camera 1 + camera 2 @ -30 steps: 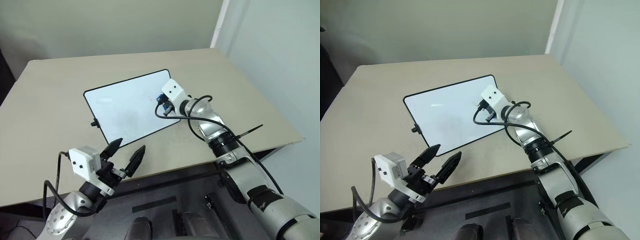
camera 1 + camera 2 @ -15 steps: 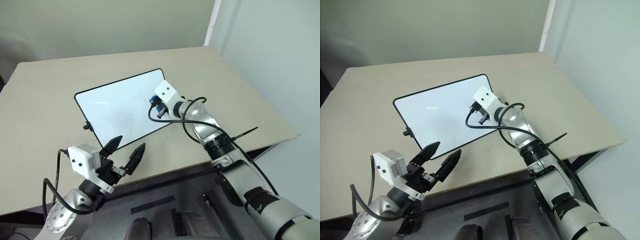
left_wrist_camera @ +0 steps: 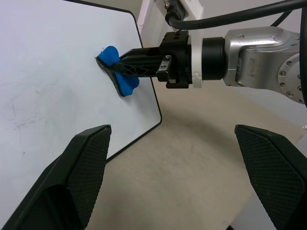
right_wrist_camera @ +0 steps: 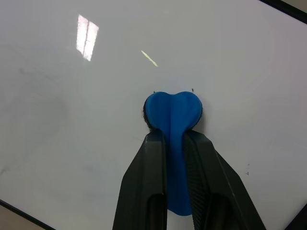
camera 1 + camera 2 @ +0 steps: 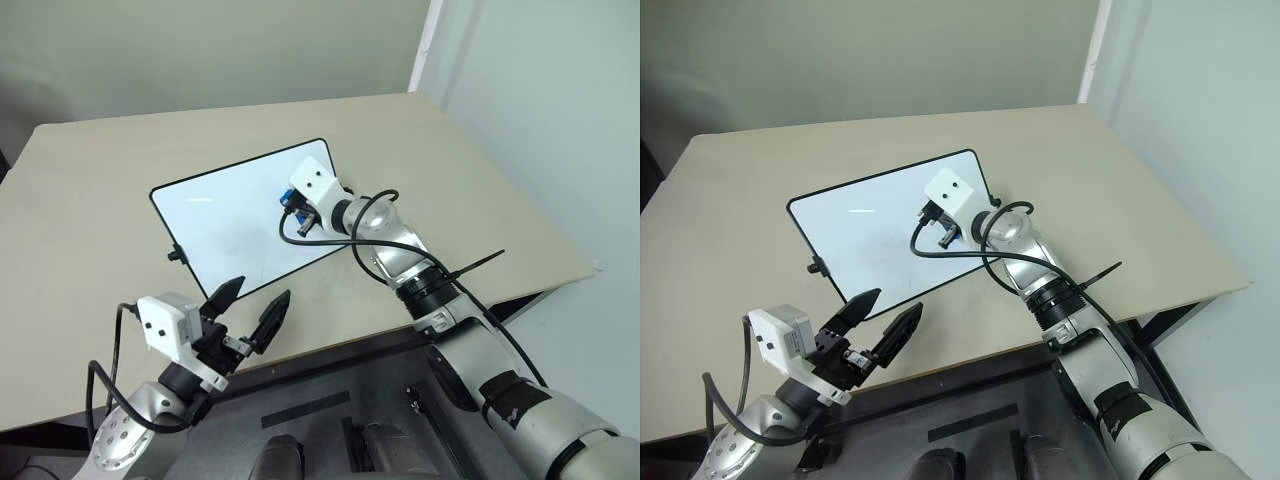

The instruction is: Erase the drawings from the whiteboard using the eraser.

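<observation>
Right gripper (image 4: 175, 143): clamped on eraser (image 4: 173, 112) (pressed to whiteboard (image 5: 230, 210), right part). Left gripper (image 5: 255, 305): jaws spread, empty, near edge.

A beige table (image 5: 90, 190) stands against a pale green wall (image 5: 200, 50).

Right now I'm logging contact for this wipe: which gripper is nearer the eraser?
Right. The right gripper is shut on the eraser, pressing it to the whiteboard. The left gripper hangs open off the board's near edge, apart from it.
</observation>
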